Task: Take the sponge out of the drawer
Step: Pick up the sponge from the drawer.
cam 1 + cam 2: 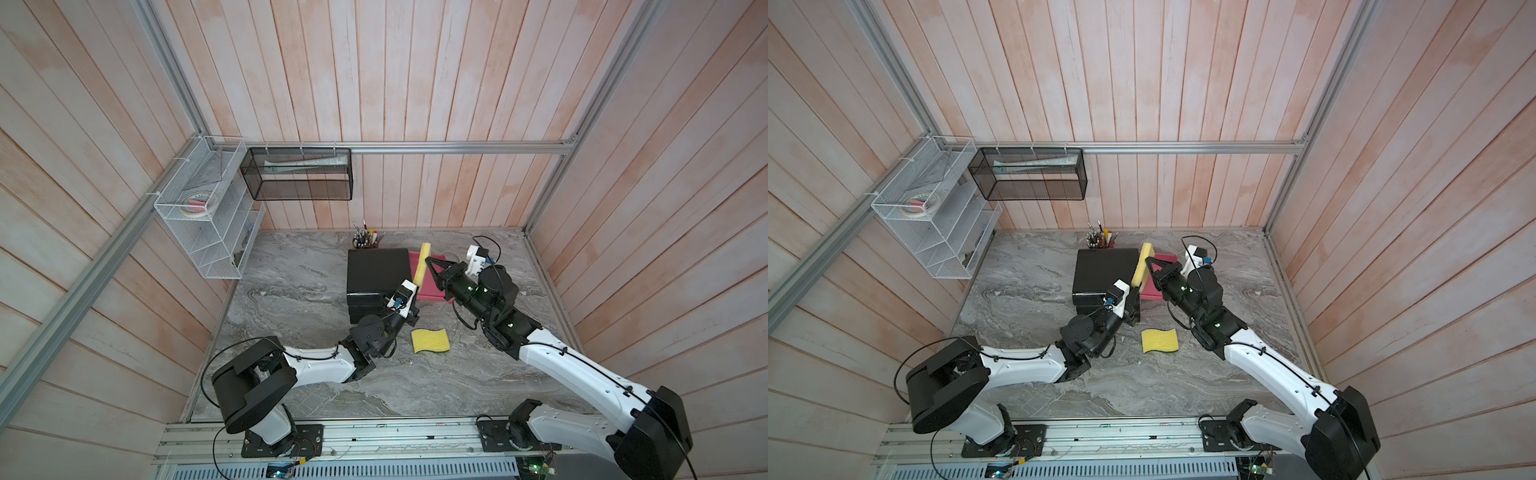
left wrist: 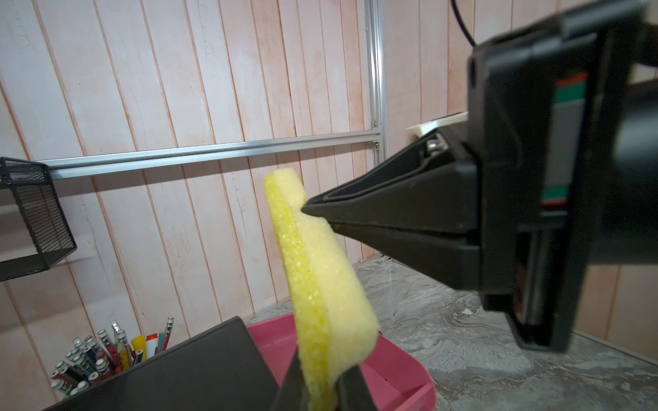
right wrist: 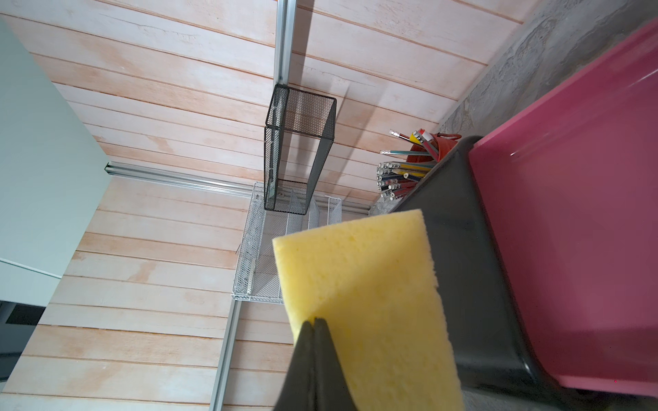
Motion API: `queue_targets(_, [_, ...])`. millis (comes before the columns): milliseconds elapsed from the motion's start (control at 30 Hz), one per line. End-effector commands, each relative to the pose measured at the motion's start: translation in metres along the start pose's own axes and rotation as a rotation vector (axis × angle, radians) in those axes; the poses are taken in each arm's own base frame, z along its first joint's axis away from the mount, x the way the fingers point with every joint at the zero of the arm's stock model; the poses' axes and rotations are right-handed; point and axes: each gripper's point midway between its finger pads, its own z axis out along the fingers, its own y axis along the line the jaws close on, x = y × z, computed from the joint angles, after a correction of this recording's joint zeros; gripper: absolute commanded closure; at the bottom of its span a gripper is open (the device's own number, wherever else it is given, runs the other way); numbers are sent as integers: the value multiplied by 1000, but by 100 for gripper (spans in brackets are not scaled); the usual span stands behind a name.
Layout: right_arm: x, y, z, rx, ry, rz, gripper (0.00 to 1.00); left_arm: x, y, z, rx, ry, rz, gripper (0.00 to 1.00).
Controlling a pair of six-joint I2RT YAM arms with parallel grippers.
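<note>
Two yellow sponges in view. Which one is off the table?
The sponge standing on edge above the pink drawer, pinched by the left hand and right hand. The other sponge lies flat on the table, untouched.

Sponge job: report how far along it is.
Done: pink drawer is open, flat sponge lies on the table. In hand: held sponge hangs above the drawer, pinched by left gripper and right gripper. Left: set it down outside.
</note>
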Motion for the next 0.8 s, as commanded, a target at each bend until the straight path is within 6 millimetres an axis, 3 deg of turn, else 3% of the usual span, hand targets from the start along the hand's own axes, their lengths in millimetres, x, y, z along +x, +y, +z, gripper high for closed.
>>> queue_targets(0, [3, -3, 0, -7, 6, 2, 100, -16, -4, -5, 41, -49, -9, 100])
queue_targets(233, [-1, 3, -4, -26, -13, -53, 100, -24, -3, -11, 59, -55, -35, 100])
queue_targets(433, [-24, 27, -25, -71, -140, -263, 70, -26, 2, -26, 118, 29, -159, 100])
queue_targets(567, [-45, 41, -52, -53, -270, -429, 62, -24, 14, -40, 242, 152, -375, 100])
queue_targets(767, [-69, 42, -88, -7, -418, -529, 54, -4, -4, -72, 411, 395, -587, 100])
